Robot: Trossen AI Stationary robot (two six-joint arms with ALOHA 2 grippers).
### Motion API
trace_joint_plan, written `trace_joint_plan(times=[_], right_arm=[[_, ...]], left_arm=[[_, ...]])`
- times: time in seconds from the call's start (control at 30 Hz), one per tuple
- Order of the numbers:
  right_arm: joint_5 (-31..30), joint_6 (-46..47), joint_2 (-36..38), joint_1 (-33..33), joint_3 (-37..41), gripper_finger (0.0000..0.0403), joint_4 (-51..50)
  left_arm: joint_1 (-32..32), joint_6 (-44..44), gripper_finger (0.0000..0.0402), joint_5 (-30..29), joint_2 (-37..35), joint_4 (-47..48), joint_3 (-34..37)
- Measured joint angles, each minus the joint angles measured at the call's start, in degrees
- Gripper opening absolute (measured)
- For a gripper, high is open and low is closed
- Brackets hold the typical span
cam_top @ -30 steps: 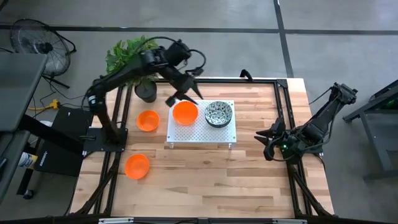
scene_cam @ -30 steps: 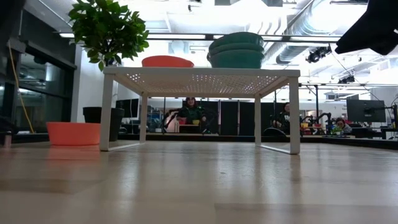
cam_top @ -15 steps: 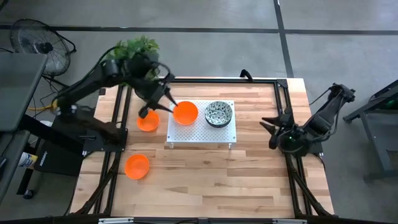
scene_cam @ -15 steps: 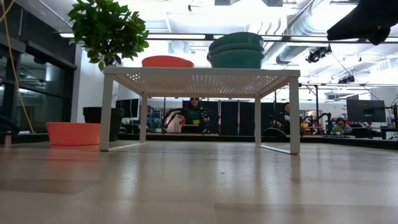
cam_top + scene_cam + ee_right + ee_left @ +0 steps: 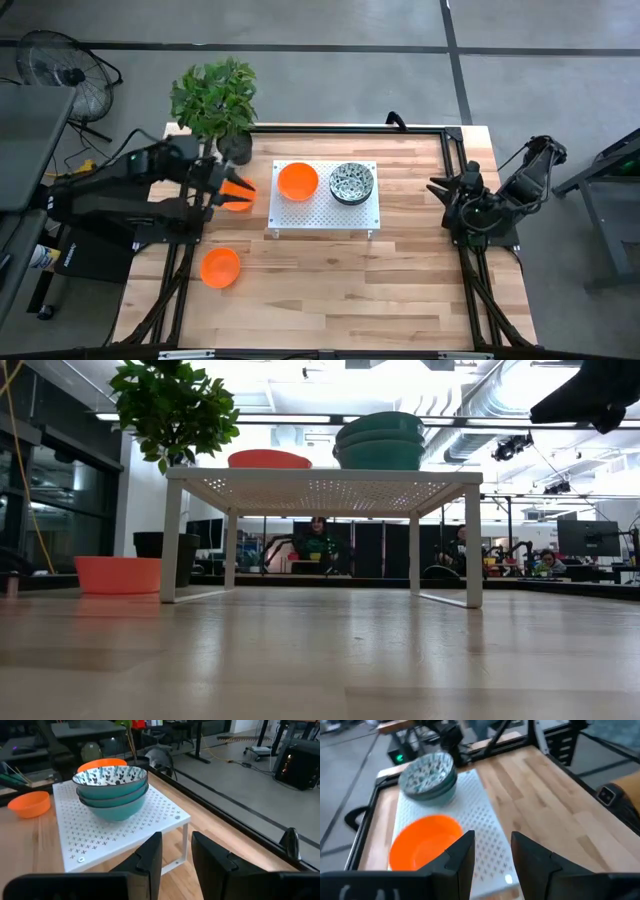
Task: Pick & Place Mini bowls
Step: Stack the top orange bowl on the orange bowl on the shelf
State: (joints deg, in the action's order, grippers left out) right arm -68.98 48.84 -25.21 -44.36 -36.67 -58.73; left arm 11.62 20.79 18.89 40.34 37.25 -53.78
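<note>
— Where was room to pass?
— Across the bare near half of the surface (image 5: 340, 290).
— And what blocked the way?
— The white rack (image 5: 323, 213) mid-surface, the plant pot (image 5: 235, 147) behind, an orange bowl (image 5: 220, 267) near left.

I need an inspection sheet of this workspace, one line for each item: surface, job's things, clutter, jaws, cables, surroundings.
Surface: wooden table with a white perforated rack standing on it.
Job's things: one orange bowl and a stack of patterned bowls on the rack; a second orange bowl beside the rack, a third nearer the front edge.
Clutter: potted plant at the back left corner.
Jaws: left gripper by the second orange bowl, jaws apart, empty; right gripper at the right edge, jaws apart, empty.
Cables: yellow cable on the floor, left.
Surroundings: floor fan; people seated far behind.
</note>
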Motion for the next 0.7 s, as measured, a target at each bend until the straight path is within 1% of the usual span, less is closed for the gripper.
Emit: trace_joint_plan(times=[0.07, 0.17, 0.3, 0.4, 0.5, 0.6, 0.7], right_arm=[[-0.7, 0.1, 0.3, 0.0, 0.0, 0.0094, -0.6], [-3.7, 2.8, 0.6, 0.0, 0.0, 0.0094, -2.8], [-5.5, 6.2, 1.0, 0.0, 0.8, 0.0094, -2.1], [-6.7, 6.3, 0.9, 0.1, 4.3, 0.0094, 1.6], [-6.6, 6.7, 1.0, 0.2, 8.6, 0.0094, 5.5], [-7.1, 6.3, 1.7, 0.3, 12.2, 0.0094, 10.7], [-7.5, 6.2, 2.6, 0.5, 14.6, 0.0094, 12.3]], left_arm=[[-2.3, -2.9, 0.0124, -3.9, -2.9, 0.9, 2.2], [-5.3, -6.0, 0.0124, -9.6, -6.2, 1.5, 4.9], [-8.5, -9.7, 0.0124, -14.7, -10.2, 1.4, 9.4], [-10.5, -11.6, 0.0124, -16.9, -11.4, 1.3, 13.0], [-11.9, -12.2, 0.0124, -18.1, -11.4, -1.7, 16.6], [-12.5, -13.4, 0.0124, -18.4, -11.5, -3.7, 19.2], [-12.4, -15.0, 0.0124, -20.1, -10.7, -3.2, 21.0]])
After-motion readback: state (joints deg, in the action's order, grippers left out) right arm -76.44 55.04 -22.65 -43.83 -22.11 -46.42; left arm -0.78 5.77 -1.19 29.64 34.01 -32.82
